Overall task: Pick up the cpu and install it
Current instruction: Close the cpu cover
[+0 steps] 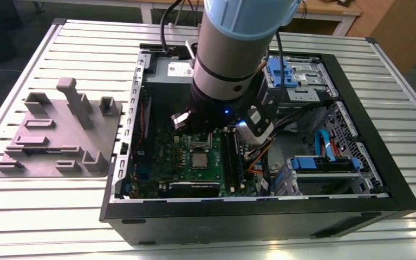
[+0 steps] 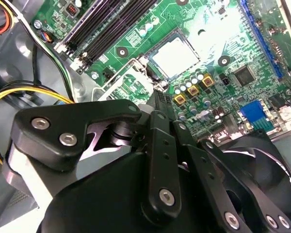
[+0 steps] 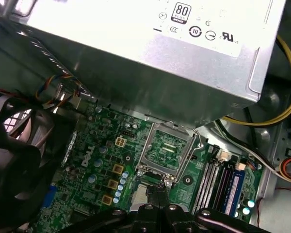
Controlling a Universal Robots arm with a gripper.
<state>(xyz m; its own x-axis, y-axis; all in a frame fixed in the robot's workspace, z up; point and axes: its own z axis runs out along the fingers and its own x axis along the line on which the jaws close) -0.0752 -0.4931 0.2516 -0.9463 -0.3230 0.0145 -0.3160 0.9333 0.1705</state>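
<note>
The cpu (image 1: pixel 199 158) is a small pale silvery square lying flat in the socket of the green motherboard (image 1: pixel 173 147) inside the open computer case. It also appears in both wrist views (image 2: pixel 176 57) (image 3: pixel 139 197), partly behind the fingers in the first wrist view. My gripper (image 2: pixel 157 103) (image 3: pixel 156 200) hovers just above the board beside the cpu, shut, with nothing between its fingers. The metal socket frame (image 3: pixel 167 147) (image 2: pixel 126 80) stands hinged open next to the chip.
The large grey box with a white label (image 3: pixel 150 58) (image 1: pixel 170 70) sits close by the socket. A black fan (image 2: pixel 262 165) and the memory slots (image 2: pixel 102 24) flank it. Yellow cables (image 2: pixel 19 92) run beside the board. A grey fixture plate (image 1: pixel 56 135) lies at the exterior view's left.
</note>
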